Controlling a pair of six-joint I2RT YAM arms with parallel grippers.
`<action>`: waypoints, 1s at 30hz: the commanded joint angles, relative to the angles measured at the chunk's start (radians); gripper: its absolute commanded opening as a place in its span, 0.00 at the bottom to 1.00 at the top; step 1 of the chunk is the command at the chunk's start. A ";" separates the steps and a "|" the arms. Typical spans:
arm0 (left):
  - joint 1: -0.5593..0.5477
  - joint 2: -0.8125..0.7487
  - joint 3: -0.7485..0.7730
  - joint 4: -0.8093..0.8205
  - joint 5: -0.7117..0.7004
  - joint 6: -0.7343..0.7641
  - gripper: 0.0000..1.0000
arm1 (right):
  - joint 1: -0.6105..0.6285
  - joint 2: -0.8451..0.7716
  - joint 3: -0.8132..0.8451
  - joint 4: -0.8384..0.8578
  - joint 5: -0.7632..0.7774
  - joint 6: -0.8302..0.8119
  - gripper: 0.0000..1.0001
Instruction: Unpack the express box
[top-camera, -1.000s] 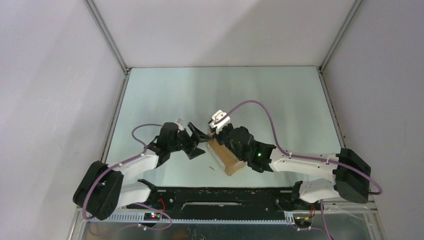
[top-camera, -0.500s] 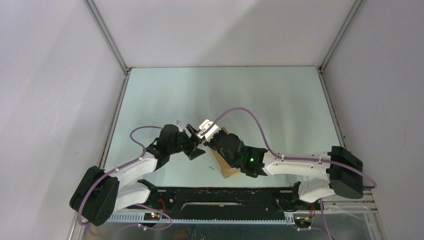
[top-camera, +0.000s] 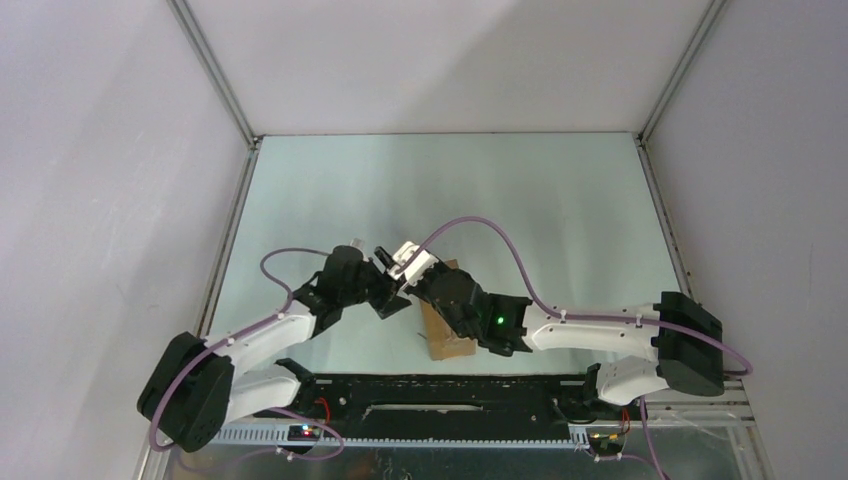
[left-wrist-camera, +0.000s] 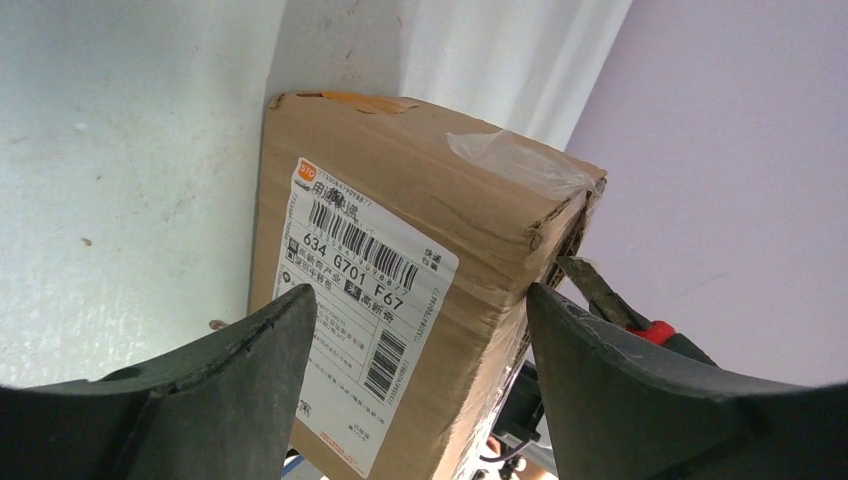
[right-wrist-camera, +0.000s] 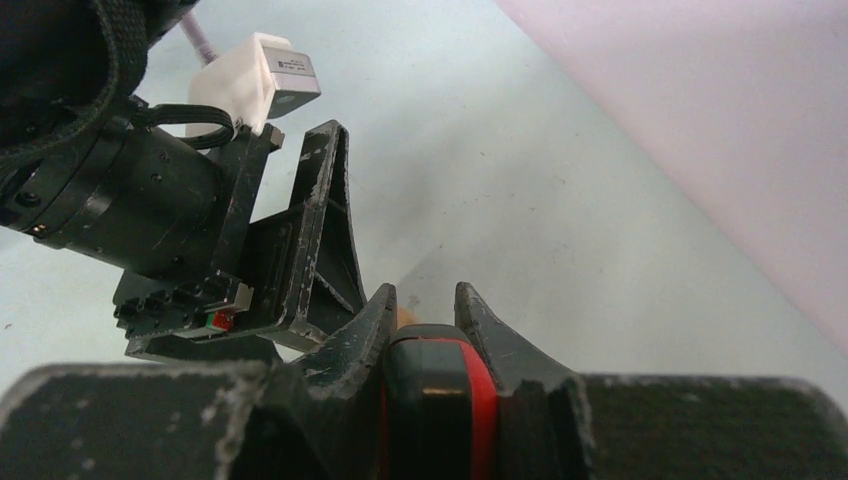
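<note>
1. top: i see the express box (top-camera: 445, 335) on the surface (top-camera: 560, 220), near-centre, partly covered.
2. left wrist: left pincer (left-wrist-camera: 420, 300) released, spread either side of the box's label (left-wrist-camera: 360, 320); contact unclear. knife (left-wrist-camera: 600, 290) tip at the box's corner seam.
3. right wrist: right pincer (right-wrist-camera: 425, 300) clenched on the red-handled knife.

Express box (top-camera: 446, 340) partly hidden under the right arm (top-camera: 590, 330) — lower end visible.

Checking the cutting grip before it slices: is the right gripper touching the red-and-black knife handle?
Touching. In the right wrist view the right gripper has both fingers pressed against the sides of the red-and-black knife handle, no gap.
</note>
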 joint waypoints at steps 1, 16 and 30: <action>-0.021 -0.008 0.087 -0.194 -0.059 0.062 0.80 | -0.020 0.009 0.068 -0.072 0.048 0.084 0.00; -0.043 0.002 0.132 -0.252 -0.084 0.070 0.75 | 0.013 0.017 0.204 -0.218 0.201 0.232 0.00; -0.046 0.010 0.142 -0.257 -0.092 0.063 0.74 | 0.055 0.006 0.209 -0.291 0.282 0.347 0.00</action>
